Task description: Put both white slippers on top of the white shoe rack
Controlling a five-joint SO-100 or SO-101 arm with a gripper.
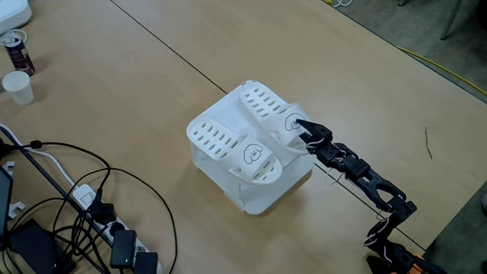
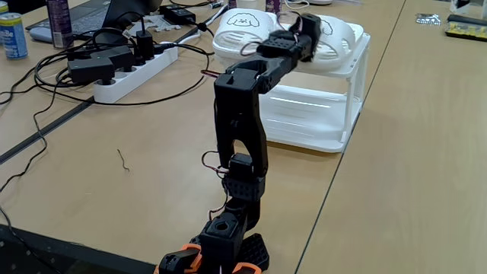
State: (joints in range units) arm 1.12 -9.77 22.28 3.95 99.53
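Wooden desk: tan, carrying the white shoe rack near its middle in a fixed view.
Rack: white plastic, two tiers with open sides.
Arm: black, reaching over the rack's top.
Slippers: both white slippers lie on the rack's top, side by side, one with its cartoon face up, the other under the hand.
Hand: at the second slipper's face end; grasping or released, I cannot tell.
Cup: white, far from the rack.
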